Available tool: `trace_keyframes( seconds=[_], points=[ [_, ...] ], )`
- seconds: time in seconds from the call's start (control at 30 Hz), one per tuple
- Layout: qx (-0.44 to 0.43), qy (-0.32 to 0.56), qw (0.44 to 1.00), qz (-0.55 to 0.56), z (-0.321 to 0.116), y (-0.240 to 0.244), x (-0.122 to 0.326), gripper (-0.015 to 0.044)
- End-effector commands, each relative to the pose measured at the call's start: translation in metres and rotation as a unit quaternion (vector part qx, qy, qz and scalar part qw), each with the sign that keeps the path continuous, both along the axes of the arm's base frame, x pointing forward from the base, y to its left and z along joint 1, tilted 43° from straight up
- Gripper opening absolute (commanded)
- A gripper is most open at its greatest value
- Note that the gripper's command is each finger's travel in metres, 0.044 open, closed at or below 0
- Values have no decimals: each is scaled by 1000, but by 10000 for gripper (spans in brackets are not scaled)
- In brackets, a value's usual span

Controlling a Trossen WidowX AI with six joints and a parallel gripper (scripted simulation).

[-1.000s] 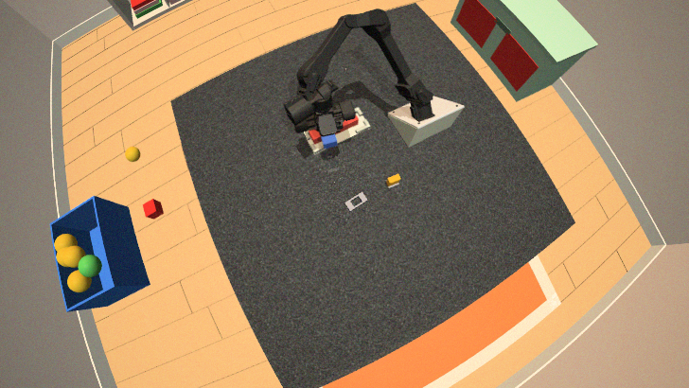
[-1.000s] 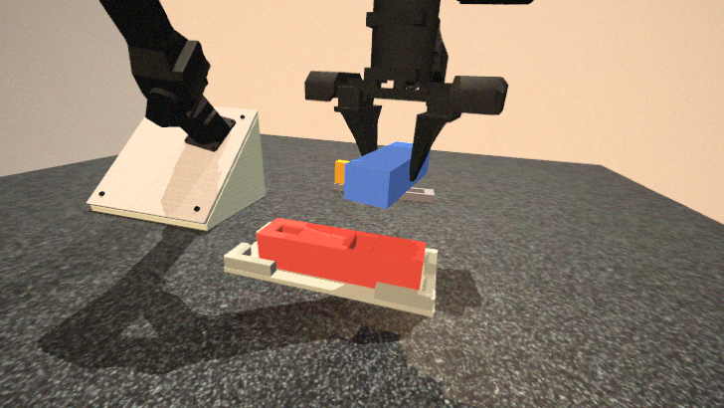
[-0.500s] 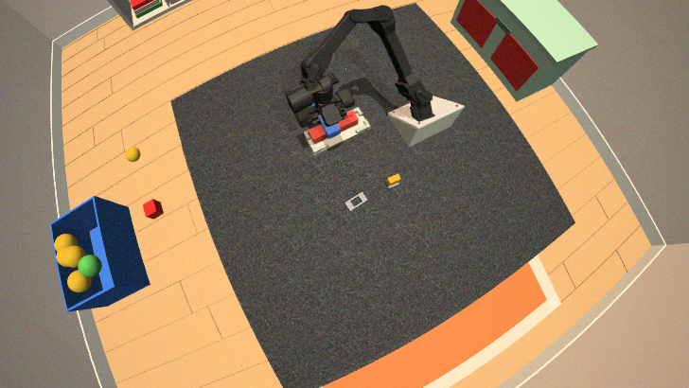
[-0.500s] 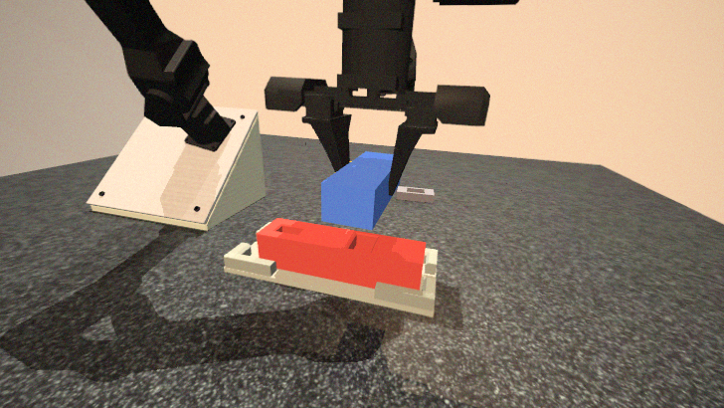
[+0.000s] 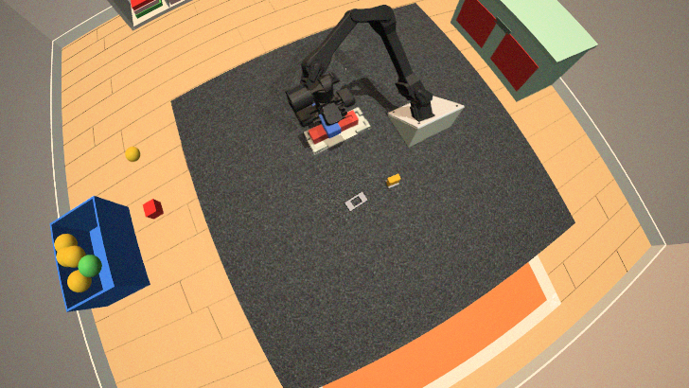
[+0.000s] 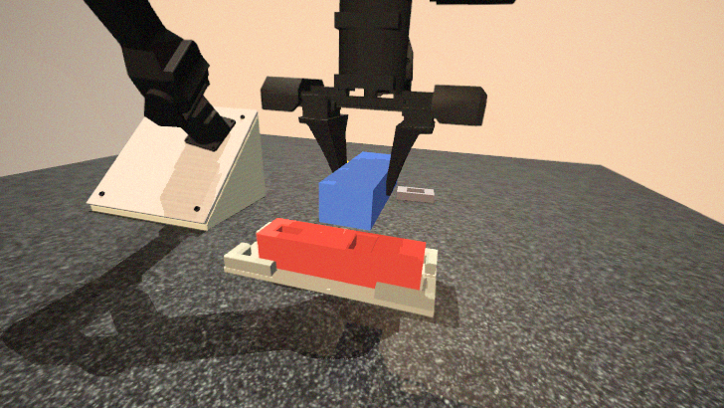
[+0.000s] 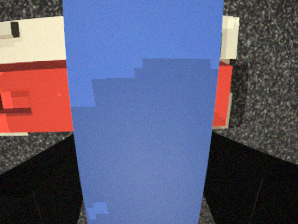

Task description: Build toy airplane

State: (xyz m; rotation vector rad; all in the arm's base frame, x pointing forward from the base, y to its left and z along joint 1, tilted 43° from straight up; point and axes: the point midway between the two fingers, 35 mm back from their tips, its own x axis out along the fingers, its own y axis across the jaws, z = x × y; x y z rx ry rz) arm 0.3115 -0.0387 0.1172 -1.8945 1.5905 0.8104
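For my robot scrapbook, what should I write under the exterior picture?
Gripper holds blue wing above red fuselage.

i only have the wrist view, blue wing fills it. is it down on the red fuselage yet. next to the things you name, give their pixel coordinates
Observer: No. The exterior view shows the wing point(image 5: 330, 126) point(image 6: 346, 202) point(image 7: 145, 140) held above the fuselage point(image 5: 318, 133) point(image 6: 339, 258) point(image 7: 42, 97), with a gap below.
Operator: where's the tail fin, can't see it
Observer: The top view shows a small yellow-orange piece, probably the fin point(image 5: 394, 179), on the dark mat point(image 5: 385, 289) point(image 6: 557, 304) point(image 7: 270, 95), away from the jig point(image 5: 363, 126) point(image 6: 303, 285) point(image 7: 40, 42).
Operator: fuselage in the jig at least?
Observer: Yes, the exterior view shows it lying lengthwise in the cradle, looking level with it.
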Motion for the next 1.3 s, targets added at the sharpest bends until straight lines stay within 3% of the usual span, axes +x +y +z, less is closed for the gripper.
trace_keyframes(
  seconds=[0.0,1.27],
  points=[
    [-1,-2,1000,2,1,0,0,195],
    [-2,-2,1000,2,-24,-25,6,195]
  ],
)
